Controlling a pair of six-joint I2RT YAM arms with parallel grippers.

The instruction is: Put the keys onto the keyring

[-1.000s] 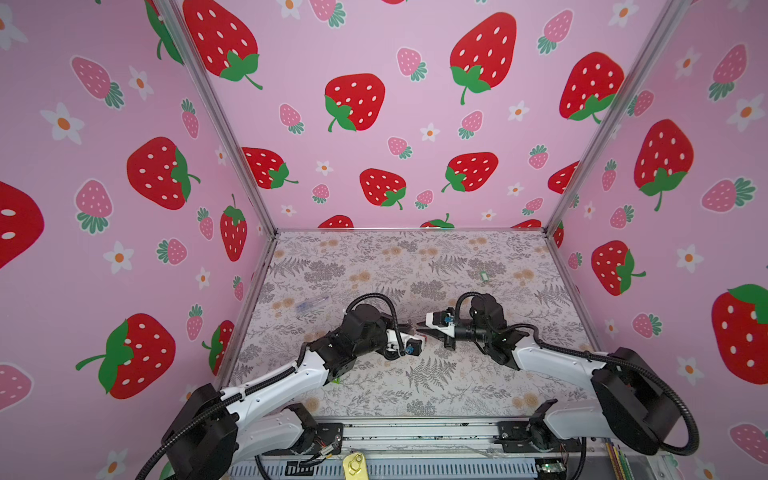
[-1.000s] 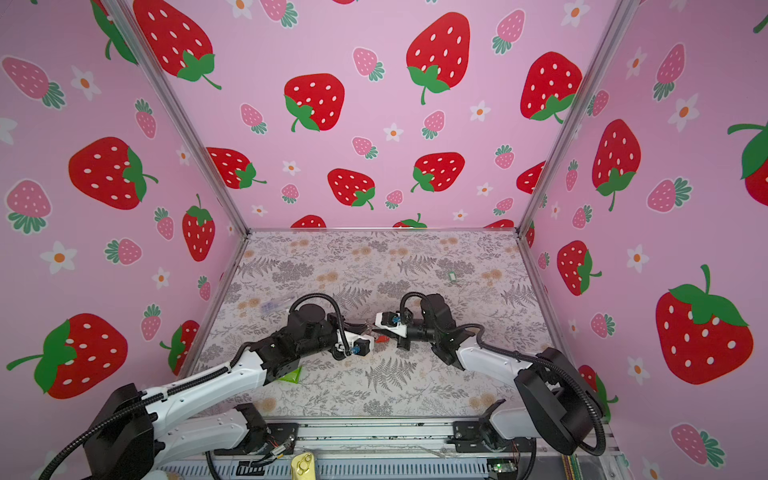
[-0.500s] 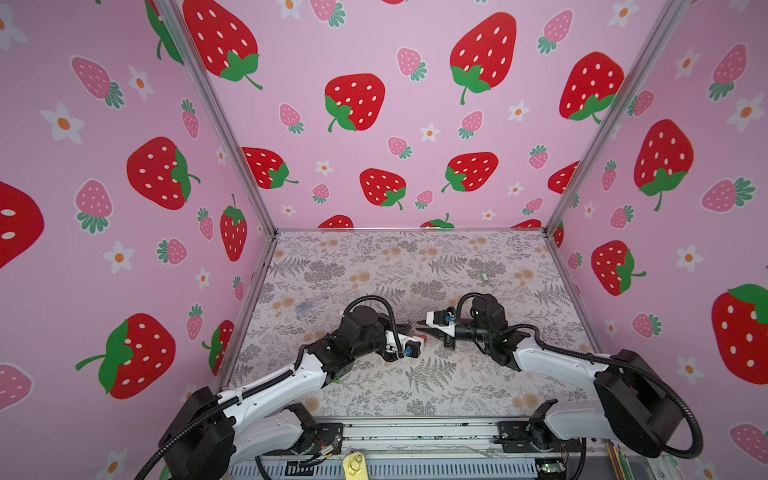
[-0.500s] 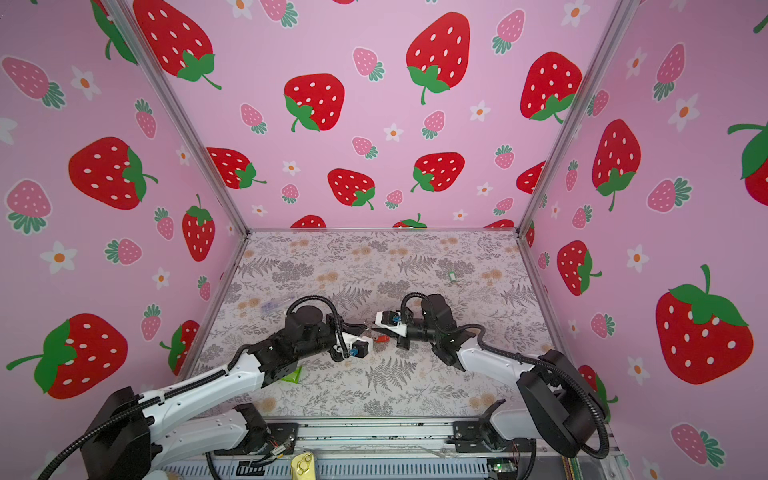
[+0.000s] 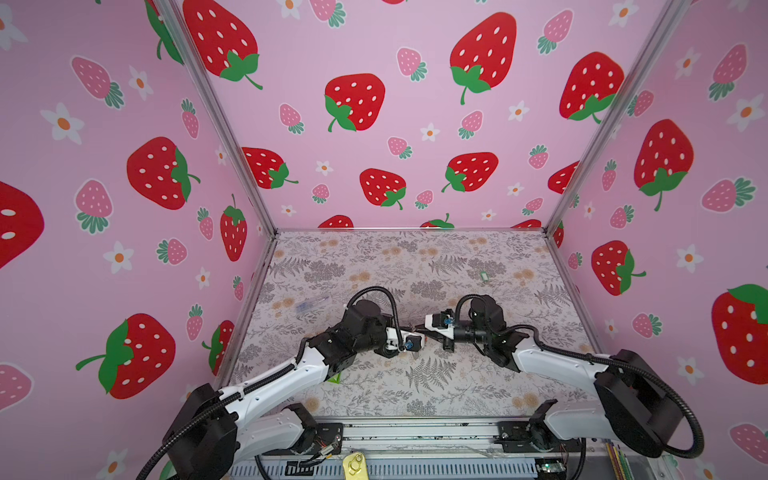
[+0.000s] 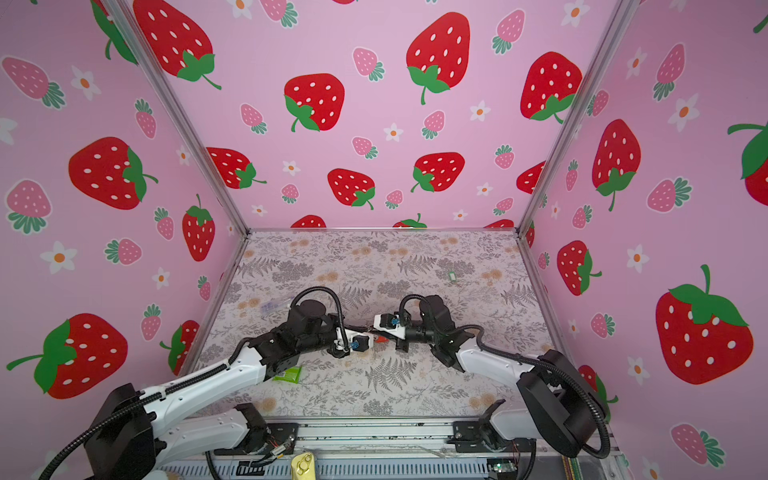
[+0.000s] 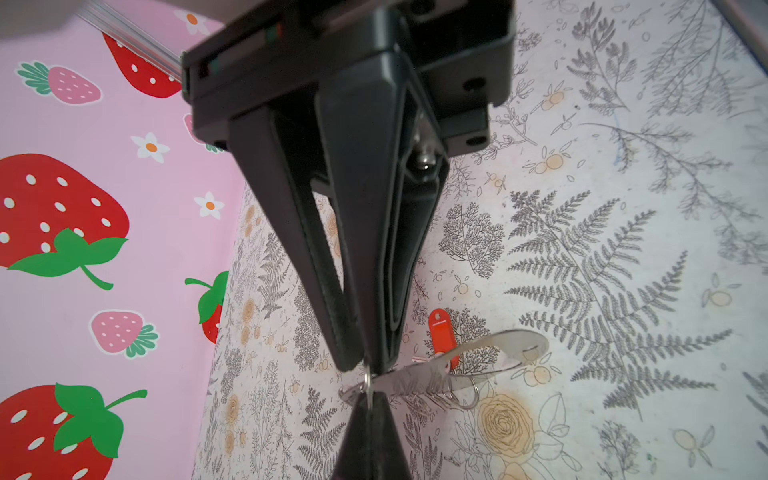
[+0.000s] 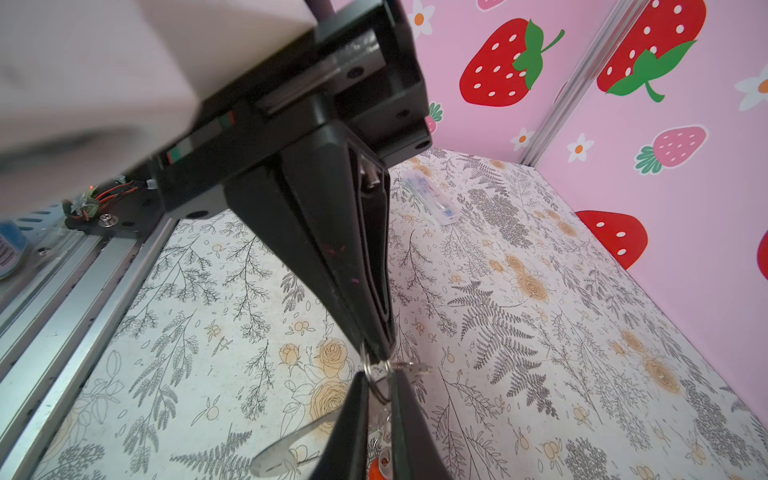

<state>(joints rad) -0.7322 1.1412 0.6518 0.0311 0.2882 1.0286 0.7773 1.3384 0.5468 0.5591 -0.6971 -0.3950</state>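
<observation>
Hardly anything has shifted since one second ago: both arms keep their tips meeting over the middle of the flower-printed worktop (image 5: 415, 395). The black left tool (image 7: 370, 368) has its jaws pressed together, and they pinch a small silver ring of the keyring (image 7: 498, 345), a dusty grey-pink oval strap loop with a short chain of metal rings. The black right tool (image 8: 376, 353) comes from the opposite side, tip against tip with the left one. Its jaws are still slightly apart, closing on a ring of the same chain. Which ring each one holds or closes on I cannot tell. The strap loop sticks out sideways from the two tips. The small red-orange oblong plastic key tag (image 7: 441, 334) is just beside the chain, partly behind the strap; whether it hangs on a ring is not clear. The small green oblong plastic key tag (image 5: 483, 275) lies alone on the worktop, well apart, toward the far right. A larger green packet (image 6: 286, 374) lies under the left arm.
</observation>
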